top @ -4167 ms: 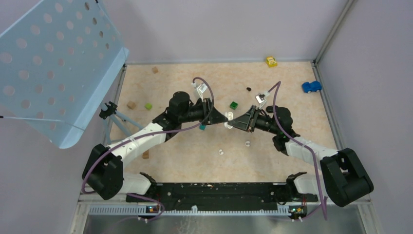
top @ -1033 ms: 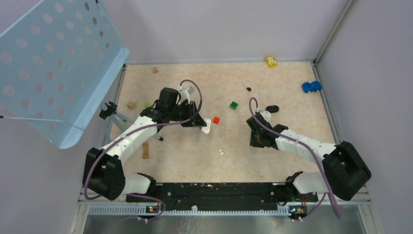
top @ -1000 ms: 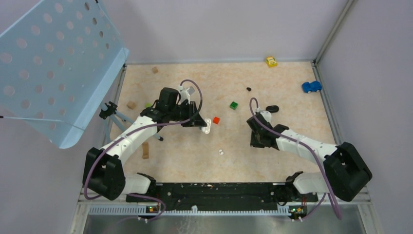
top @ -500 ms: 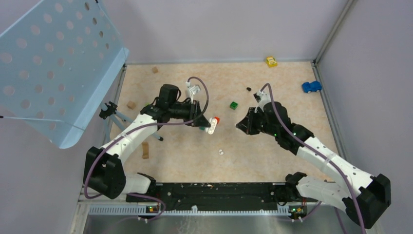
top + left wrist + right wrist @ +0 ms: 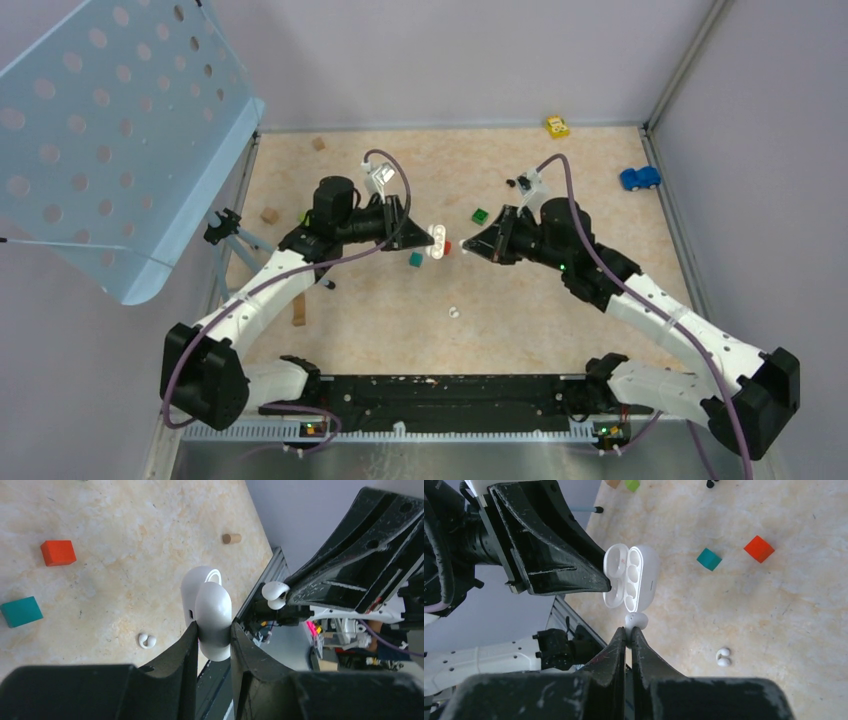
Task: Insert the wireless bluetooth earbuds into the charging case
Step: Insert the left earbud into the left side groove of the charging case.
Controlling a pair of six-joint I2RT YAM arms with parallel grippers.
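My left gripper (image 5: 424, 237) is shut on the open white charging case (image 5: 438, 240) and holds it above the table. The case shows lid-open with empty sockets in the right wrist view (image 5: 636, 577) and edge-on in the left wrist view (image 5: 212, 615). My right gripper (image 5: 468, 246) is shut on a white earbud (image 5: 636, 620), just short of the case's open face; this earbud also shows in the left wrist view (image 5: 274, 591). A second white earbud (image 5: 453, 312) lies on the table. One black earbud (image 5: 511, 183) lies at the back; the other is hidden.
A red cube (image 5: 446, 246) and a teal cube (image 5: 415, 259) lie under the grippers, a green cube (image 5: 480, 214) behind. A yellow toy car (image 5: 556, 126) and a blue toy car (image 5: 639, 178) sit at the back right. A blue perforated panel (image 5: 110, 130) on a tripod stands left.
My right arm rose from the table with a white earbud and swung left to the case. My left gripper lifted the case and moved it slightly right.
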